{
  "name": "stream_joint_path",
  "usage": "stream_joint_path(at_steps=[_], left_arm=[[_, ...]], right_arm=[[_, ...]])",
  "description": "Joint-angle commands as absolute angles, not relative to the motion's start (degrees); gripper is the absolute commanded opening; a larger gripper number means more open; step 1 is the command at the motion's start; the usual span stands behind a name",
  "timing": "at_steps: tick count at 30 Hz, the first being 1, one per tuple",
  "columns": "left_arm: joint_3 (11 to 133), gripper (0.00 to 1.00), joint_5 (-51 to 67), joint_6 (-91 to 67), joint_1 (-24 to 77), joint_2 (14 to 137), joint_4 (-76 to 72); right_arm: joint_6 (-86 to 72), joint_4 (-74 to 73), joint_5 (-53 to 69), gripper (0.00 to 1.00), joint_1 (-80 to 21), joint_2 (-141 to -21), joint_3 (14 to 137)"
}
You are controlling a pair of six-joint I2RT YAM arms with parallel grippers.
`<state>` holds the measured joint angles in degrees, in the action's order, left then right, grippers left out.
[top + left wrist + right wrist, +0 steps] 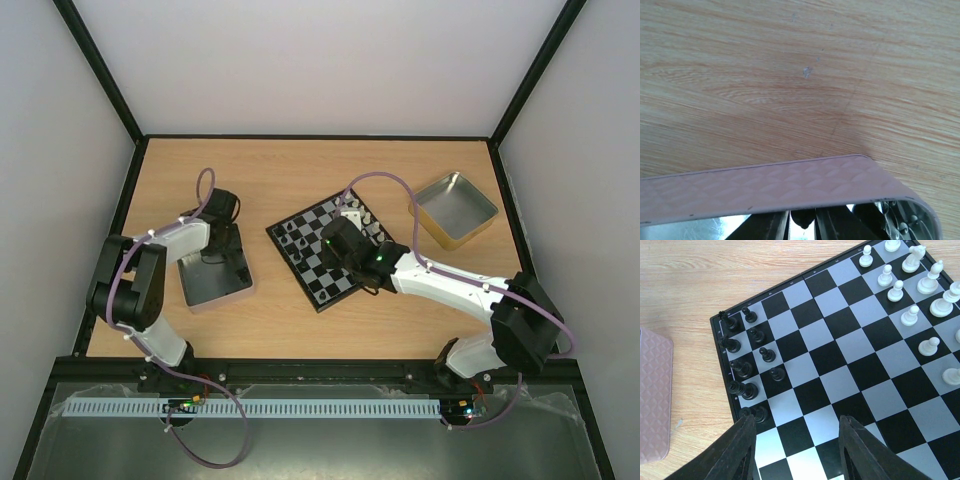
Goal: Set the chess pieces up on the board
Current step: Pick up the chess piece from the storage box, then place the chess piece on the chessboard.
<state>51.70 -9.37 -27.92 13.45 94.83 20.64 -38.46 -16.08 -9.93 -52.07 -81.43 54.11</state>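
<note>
The small square chessboard with black and pale grey squares lies turned at an angle in the middle of the light wooden bench, between the two arms. On it, the tiny black chess pieces stand upright in two short rows along one edge. There are five in the outer row at the rim and four in the row next to it, each on its own square. The tiny white chess pieces stand along the opposite edge, also in about two rows, and some of them are cut by the border of the right wrist view. The right gripper hangs above the board near the black side; its jaws are apart and nothing is between them. To the left of the board, a little apart from it, lies a shallow rectangular pink tin with an embossed diamond pattern on its wall. The left gripper reaches down into this tin. Its jaws are close together with a small dark thing between them. The wall of the tin hides most of it, so I cannot tell what it is or whether the jaws really grip it. On the far right of the bench, well apart from the board, stands a second shallow tin, gold-coloured outside and silvery inside.
</note>
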Motion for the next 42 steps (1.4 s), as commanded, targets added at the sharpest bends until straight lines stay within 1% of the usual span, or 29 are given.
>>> stream_joint_path(at_steps=[1, 5, 9, 21, 26, 32, 38, 42], left_arm=[[54.01, 0.12, -9.71, -23.19, 12.99, 96.20, 22.75], [53.97, 0.07, -9.93, -23.44, 12.96, 95.08, 23.10], [53.76, 0.05, -10.19, -23.91, 13.42, 92.95, 24.56], [51.12, 0.08, -7.07, -26.46, 19.90, 84.12, 29.95], [51.99, 0.08, -5.40, -29.12, 26.65, 79.67, 33.14], [53.60, 0.09, -2.35, -33.75, 36.19, 77.36, 34.42], [54.05, 0.09, -0.96, -38.18, 46.44, 80.49, 33.02], [54.99, 0.09, -0.96, -38.28, 50.45, 84.36, 31.00]], right_arm=[[-39.21, -15.70, -10.09, 0.45, -51.83, -80.43, 53.94], [-39.18, -15.73, -9.93, 0.44, -51.79, -80.43, 54.04], [-39.93, -15.44, -10.22, 0.44, -51.77, -80.15, 53.85], [-41.33, -15.11, -13.93, 0.44, -51.82, -77.69, 52.99], [-43.53, -15.29, -19.12, 0.44, -51.26, -74.81, 51.73], [-47.99, -14.90, -24.72, 0.44, -48.61, -68.46, 47.94], [-52.73, -16.10, -29.15, 0.45, -44.88, -61.43, 43.28], [-53.90, -16.21, -29.88, 0.45, -43.78, -57.67, 40.90]])
